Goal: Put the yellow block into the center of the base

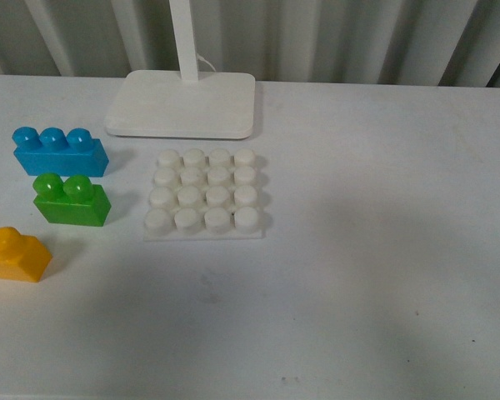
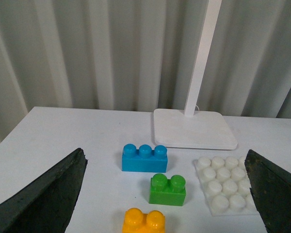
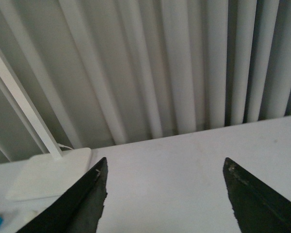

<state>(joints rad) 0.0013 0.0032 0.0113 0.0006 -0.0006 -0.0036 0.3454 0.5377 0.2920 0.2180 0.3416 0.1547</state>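
The yellow block (image 1: 12, 254) lies at the table's left edge in the front view, partly cut off; it also shows low between the left fingers (image 2: 143, 222). The white studded base (image 1: 203, 197) sits mid-table, bare on top, and appears in the left wrist view (image 2: 225, 184). My left gripper (image 2: 165, 156) hangs open above the table, back from the bricks, with nothing between its dark fingers. My right gripper (image 3: 165, 166) is open too, over bare table. Neither arm shows in the front view.
A blue three-stud brick (image 1: 58, 152) and a green two-stud brick (image 1: 70, 200) lie in a row left of the base, behind the yellow block. A white lamp foot (image 1: 183, 104) with a pole stands just behind the base. Curtains back the table.
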